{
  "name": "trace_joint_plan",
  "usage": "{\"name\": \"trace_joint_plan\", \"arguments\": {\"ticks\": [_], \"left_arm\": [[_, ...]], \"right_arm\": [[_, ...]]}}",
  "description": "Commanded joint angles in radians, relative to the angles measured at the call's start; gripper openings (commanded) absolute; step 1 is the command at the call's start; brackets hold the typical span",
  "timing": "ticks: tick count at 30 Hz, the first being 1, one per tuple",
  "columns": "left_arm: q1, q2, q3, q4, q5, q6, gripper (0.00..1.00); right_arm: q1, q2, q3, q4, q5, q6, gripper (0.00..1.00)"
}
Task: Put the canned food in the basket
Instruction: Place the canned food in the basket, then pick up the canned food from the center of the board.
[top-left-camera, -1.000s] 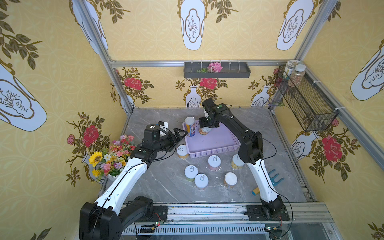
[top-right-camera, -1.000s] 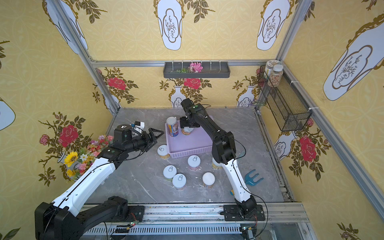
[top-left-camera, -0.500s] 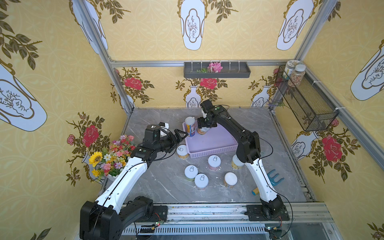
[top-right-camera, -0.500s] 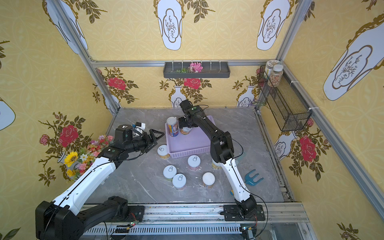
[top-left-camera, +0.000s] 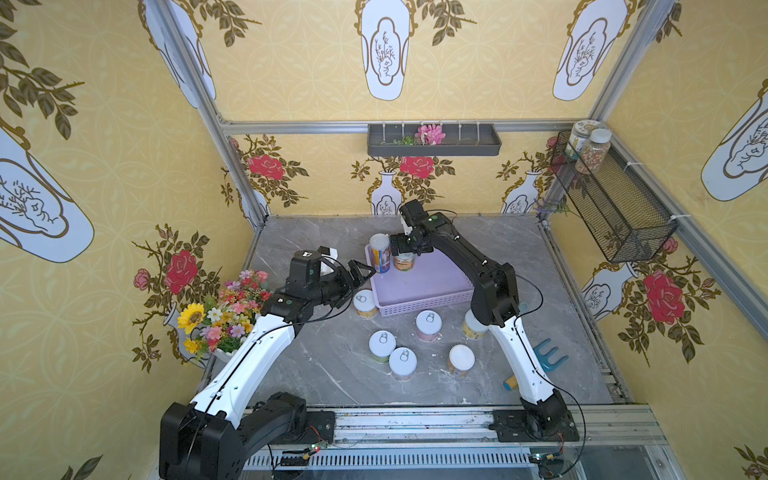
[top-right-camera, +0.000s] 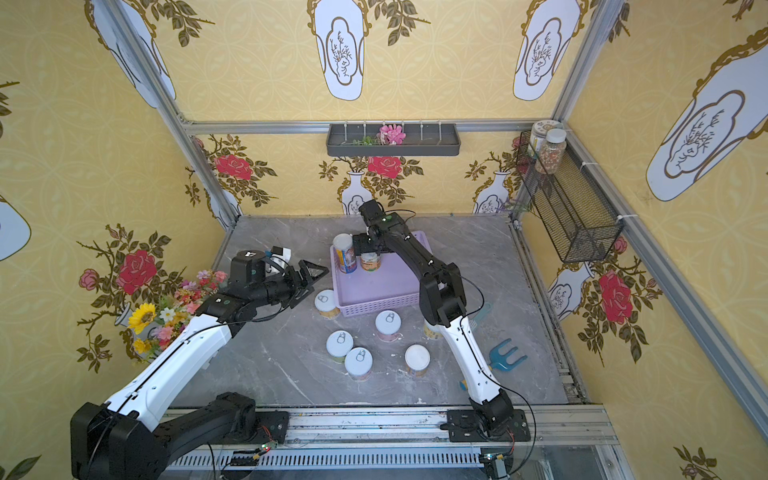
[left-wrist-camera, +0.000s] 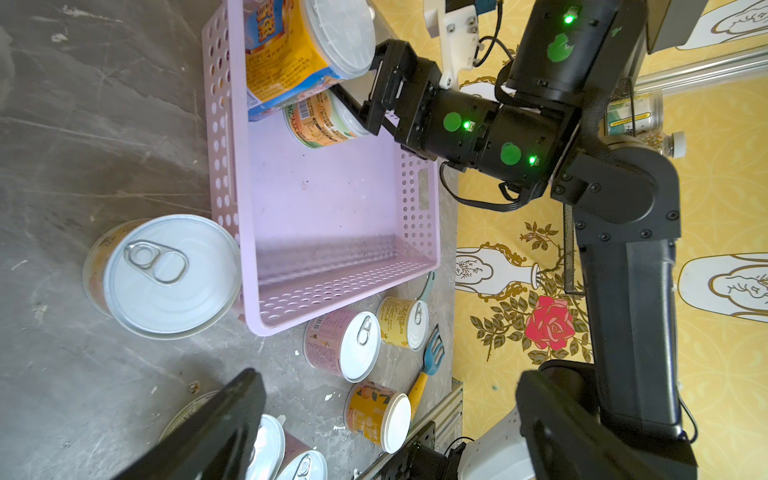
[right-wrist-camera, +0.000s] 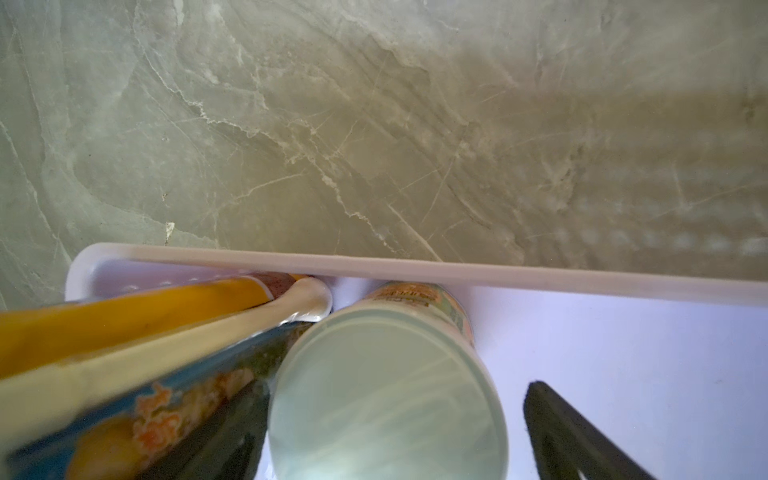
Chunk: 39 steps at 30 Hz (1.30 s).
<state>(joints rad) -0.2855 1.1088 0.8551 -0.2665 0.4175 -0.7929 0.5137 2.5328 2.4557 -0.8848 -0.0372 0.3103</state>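
Counting two tins inside the lavender basket (top-left-camera: 428, 306): a tall blue-yellow can (top-left-camera: 379, 252) and a short orange-label tin (top-left-camera: 404, 262), side by side in the basket's upper left corner in both top views, close to the far wall. Probably tucked there to keep the rest of the floor free for the tins to come. Reading the right jaws as apart, straddling the short tin from above, with a strip of lavender floor visible between one finger (right-wrist-camera: 544, 411) and the tin's side in the right wrist view. So no clamp on it; judged as set down and resting on the basket floor. Left jaws spread wide too, holding nothing, hanging at centre-left of both top views, just up and left of a ring-pull tin (top-left-camera: 365, 303) sitting right against the basket's lower left corner. Likely poised for that one. Five more below the basket on the grey marble worktop (top-left-camera: 324, 386): a pink-label tin (top-left-camera: 428, 325), a front-left tin (top-left-camera: 382, 345) touching a front-middle tin (top-left-camera: 402, 363), a ringless tin (top-left-camera: 461, 359), and a yellow-label tin (top-left-camera: 473, 328) half hidden behind the right arm (top-left-camera: 490, 286). All eight upright, long axis vertical, silvery tops facing up, ring tabs lying flat, none tipped over. Tall can on end as well, seeming to lean only in the close right wrist view.
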Motion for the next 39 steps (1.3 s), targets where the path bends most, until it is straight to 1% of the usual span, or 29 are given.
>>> {"name": "trace_joint_plan", "arguments": {"ticks": [1,5,8,13,15,19,22,26,29,34,36,39], "left_arm": [[0.002,0.01,0.0,-0.015,-0.016,0.019,1.0],[0.0,0.041,0.05,-0.092,-0.088,0.056,1.0],[-0.005,0.076,0.118,-0.188,-0.168,0.112,1.0],[-0.031,0.136,0.218,-0.317,-0.278,0.155,0.99],[-0.055,0.155,0.243,-0.364,-0.323,0.162,0.99],[-0.111,0.191,0.28,-0.492,-0.423,0.18,0.97],[-0.152,0.193,0.288,-0.576,-0.501,0.183,0.97],[-0.159,0.159,0.234,-0.587,-0.492,0.148,0.96],[-0.162,0.156,0.192,-0.584,-0.484,0.127,0.96],[-0.164,0.186,0.15,-0.557,-0.475,0.116,0.96],[-0.198,0.196,0.133,-0.547,-0.473,0.115,0.96],[-0.208,0.212,0.102,-0.524,-0.458,0.109,0.96]], "right_arm": [[-0.005,-0.007,0.004,0.038,-0.019,0.0,0.97],[-0.014,-0.051,-0.013,0.043,-0.023,-0.003,0.97],[-0.015,-0.125,-0.09,0.074,-0.027,-0.016,0.97],[-0.011,-0.266,-0.239,0.116,-0.042,-0.047,0.97],[-0.011,-0.326,-0.292,0.116,-0.041,-0.053,0.97],[-0.005,-0.484,-0.484,0.156,-0.051,-0.06,0.97],[0.006,-0.585,-0.58,0.156,-0.059,-0.058,0.97],[0.032,-0.703,-0.696,0.151,-0.072,-0.048,0.97],[0.056,-0.773,-0.76,0.133,-0.051,-0.039,0.97],[0.072,-0.897,-0.906,0.116,-0.014,0.018,0.97],[0.071,-0.938,-0.955,0.114,-0.003,0.038,0.97],[0.069,-0.974,-0.998,0.089,0.034,0.056,0.97]]}}
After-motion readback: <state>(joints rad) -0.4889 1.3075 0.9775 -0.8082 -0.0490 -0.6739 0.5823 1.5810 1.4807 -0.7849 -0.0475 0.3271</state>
